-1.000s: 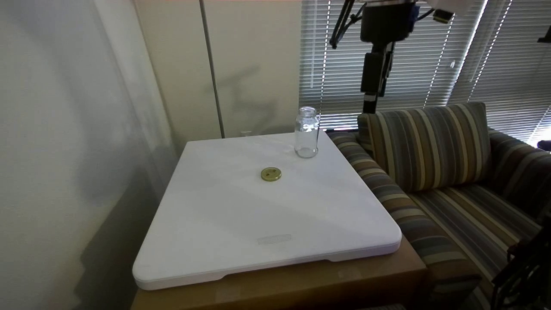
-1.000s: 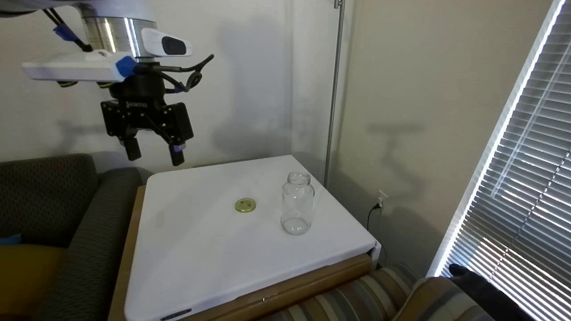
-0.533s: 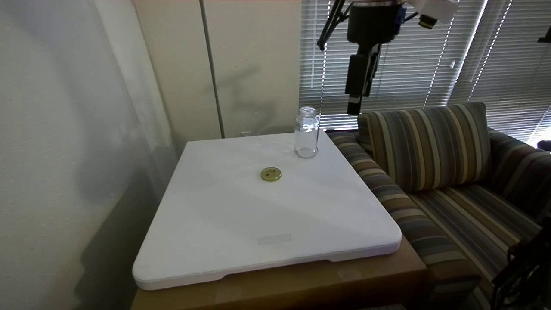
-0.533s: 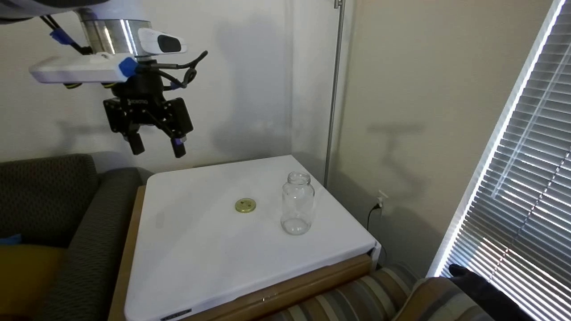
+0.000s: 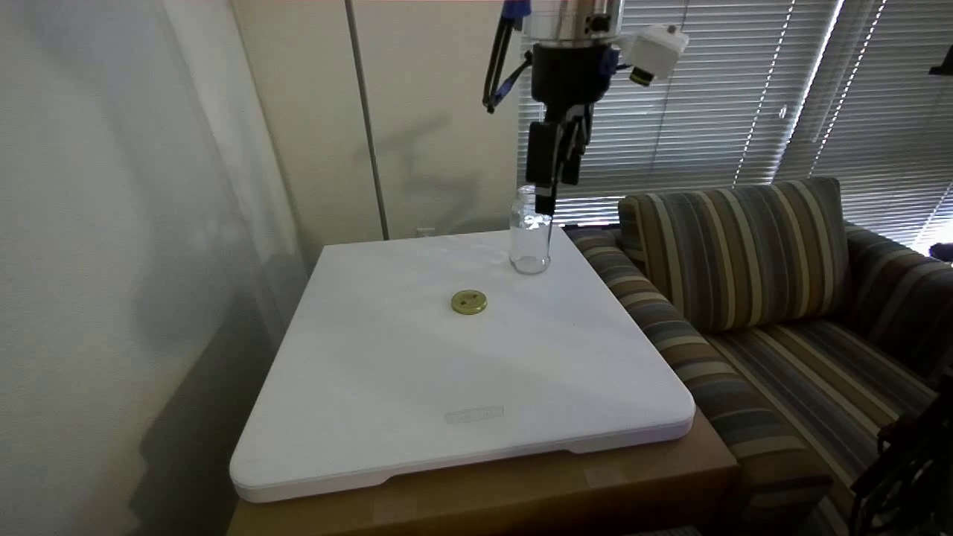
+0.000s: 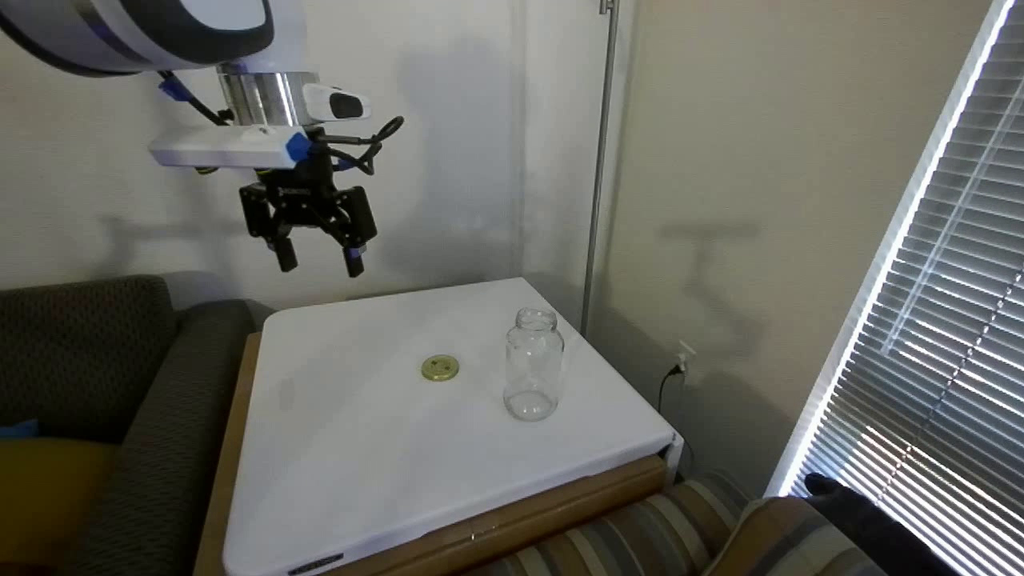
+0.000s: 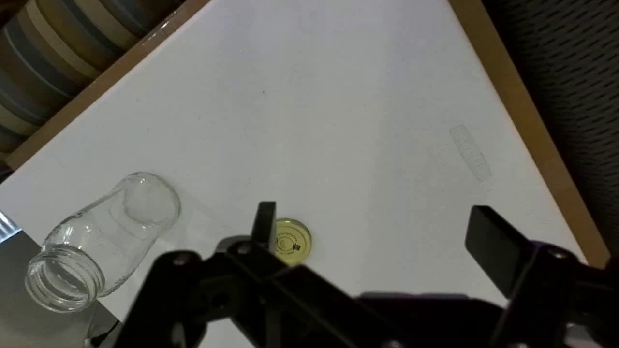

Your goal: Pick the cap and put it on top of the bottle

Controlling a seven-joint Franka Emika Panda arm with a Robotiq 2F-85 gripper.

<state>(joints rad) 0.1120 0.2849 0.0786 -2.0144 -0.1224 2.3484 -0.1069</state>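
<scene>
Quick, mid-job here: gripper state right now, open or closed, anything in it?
Robotiq gripper: open, holding nothing; the gold jar cap lies on the white tabletop.

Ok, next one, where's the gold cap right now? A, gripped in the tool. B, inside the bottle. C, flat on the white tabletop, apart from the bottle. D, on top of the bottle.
C: in both exterior views the cap lies on the white tabletop beside the uncapped bottle, and the tool hangs open, holding nothing.
</scene>
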